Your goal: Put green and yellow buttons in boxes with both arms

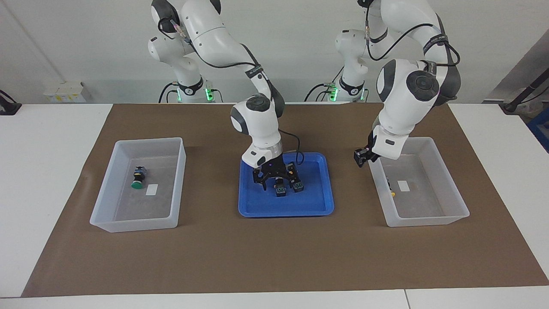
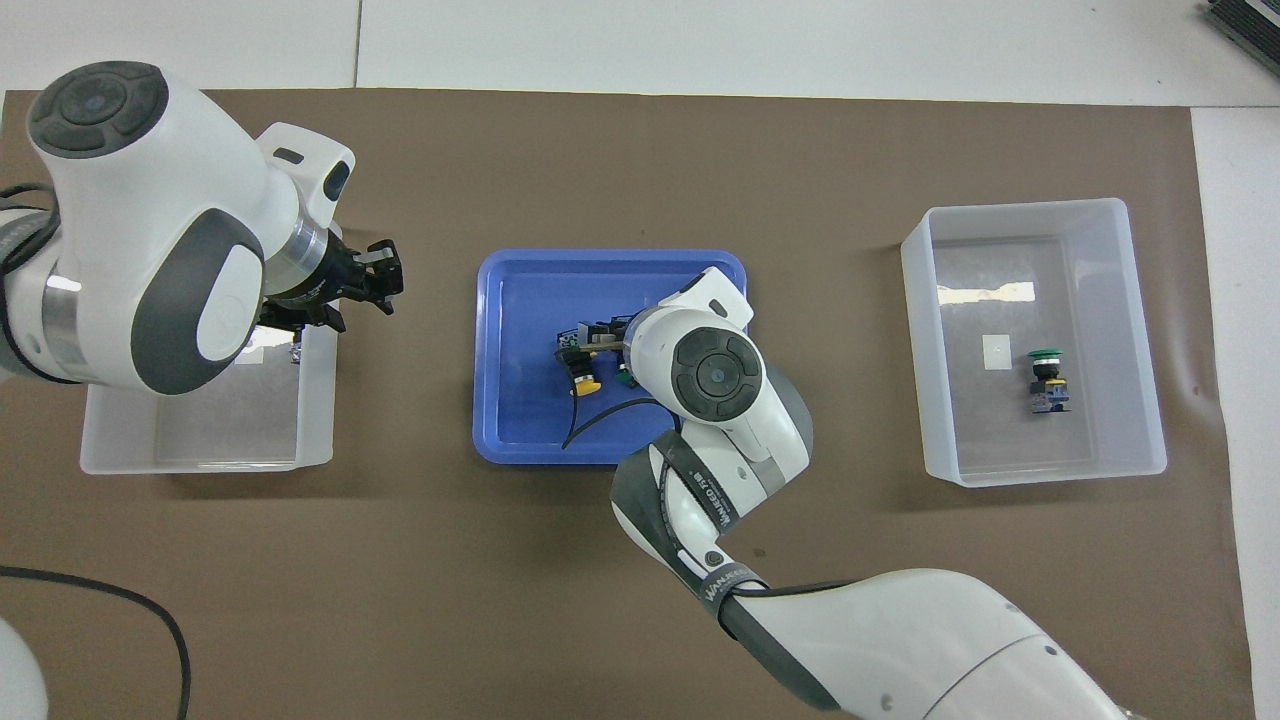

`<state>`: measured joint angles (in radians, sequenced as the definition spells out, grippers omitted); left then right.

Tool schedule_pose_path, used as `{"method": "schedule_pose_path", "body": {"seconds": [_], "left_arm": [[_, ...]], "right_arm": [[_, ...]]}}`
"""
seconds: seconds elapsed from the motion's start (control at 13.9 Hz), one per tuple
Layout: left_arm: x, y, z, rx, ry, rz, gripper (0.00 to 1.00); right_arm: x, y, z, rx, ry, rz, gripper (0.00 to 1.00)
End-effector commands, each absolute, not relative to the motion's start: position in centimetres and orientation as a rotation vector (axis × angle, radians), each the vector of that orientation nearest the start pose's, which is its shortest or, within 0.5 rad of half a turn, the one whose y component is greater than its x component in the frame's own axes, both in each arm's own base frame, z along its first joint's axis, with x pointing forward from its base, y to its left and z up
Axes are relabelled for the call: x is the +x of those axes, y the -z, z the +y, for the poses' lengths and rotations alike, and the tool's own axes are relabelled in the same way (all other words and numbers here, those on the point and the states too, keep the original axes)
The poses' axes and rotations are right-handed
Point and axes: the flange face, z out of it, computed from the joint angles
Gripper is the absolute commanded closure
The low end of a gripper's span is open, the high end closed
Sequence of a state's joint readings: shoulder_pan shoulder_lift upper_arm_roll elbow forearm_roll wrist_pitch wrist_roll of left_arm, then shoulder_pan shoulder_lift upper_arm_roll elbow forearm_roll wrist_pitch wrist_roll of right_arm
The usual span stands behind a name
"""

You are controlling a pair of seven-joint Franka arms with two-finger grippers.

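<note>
The blue tray (image 1: 317, 206) at the table's middle holds two buttons (image 1: 281, 191) (image 1: 298, 185); the overhead view shows a yellow cap (image 2: 585, 383) and a green cap (image 2: 622, 378) half hidden under the right arm's wrist. My right gripper (image 1: 273, 183) is down in the tray, open, at these buttons. A green button (image 1: 138, 178) lies in the clear box (image 1: 107, 189) at the right arm's end. A yellow button (image 1: 391, 189) lies in the clear box (image 1: 446, 189) at the left arm's end, mostly hidden by the wall. My left gripper (image 1: 362, 156) is open and empty above that box's tray-side wall.
A brown mat (image 1: 274, 257) covers the table under the tray and both boxes. Each box has a small white label on its floor (image 1: 151, 189). A black cable (image 2: 600, 410) from the right wrist hangs into the tray.
</note>
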<state>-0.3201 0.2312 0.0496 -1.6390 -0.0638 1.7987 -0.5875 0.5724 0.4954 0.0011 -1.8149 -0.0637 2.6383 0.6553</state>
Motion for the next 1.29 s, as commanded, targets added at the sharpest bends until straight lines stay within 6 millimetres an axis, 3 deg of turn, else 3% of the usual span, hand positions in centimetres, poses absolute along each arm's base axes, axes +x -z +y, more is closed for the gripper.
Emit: {"method": "schedule_pose_path", "body": {"seconds": [0.0, 0.07, 0.22, 0.36, 0.43, 0.58, 0.86, 1.08, 1.22], "left_arm": [[59.4, -47.6, -18.1, -3.117, -0.114, -0.602, 0.49], [59.2, -47.6, -18.9, -3.118, -0.115, -0.598, 0.49], [59.1, -47.5, -19.4, -3.118, -0.103, -0.630, 0.49], [58.7, -47.0, -20.4, -3.128, -0.081, -0.649, 0.49], [58.6, -46.8, -20.6, -3.127, -0.073, -0.665, 0.49], [58.6, -46.8, -20.7, -3.127, -0.063, -0.683, 0.49], [57.9, -45.2, -21.9, -3.150, 0.025, -0.738, 0.49], [56.9, -43.2, -23.6, -3.172, 0.092, -0.762, 0.49], [57.0, -41.7, -25.1, -3.177, 0.120, -0.783, 0.49]], "right_arm": [[56.2, -29.0, 37.6, -2.973, 0.435, -0.003, 0.01], [56.2, -29.0, 37.6, -2.974, 0.433, -0.003, 0.08], [56.2, -29.0, 37.6, -2.976, 0.430, -0.001, 0.35], [56.2, -29.1, 37.6, -2.977, 0.430, 0.000, 0.84], [56.2, -29.2, 37.6, -2.976, 0.432, 0.000, 1.00], [56.5, -30.4, 37.0, -2.974, 0.439, 0.015, 1.00], [57.0, -36.3, 33.6, -2.988, 0.439, 0.108, 1.00], [55.7, -39.5, 27.7, -2.991, 0.462, 0.167, 1.00], [54.8, -40.6, 23.8, -3.006, 0.468, 0.182, 1.00]]}}
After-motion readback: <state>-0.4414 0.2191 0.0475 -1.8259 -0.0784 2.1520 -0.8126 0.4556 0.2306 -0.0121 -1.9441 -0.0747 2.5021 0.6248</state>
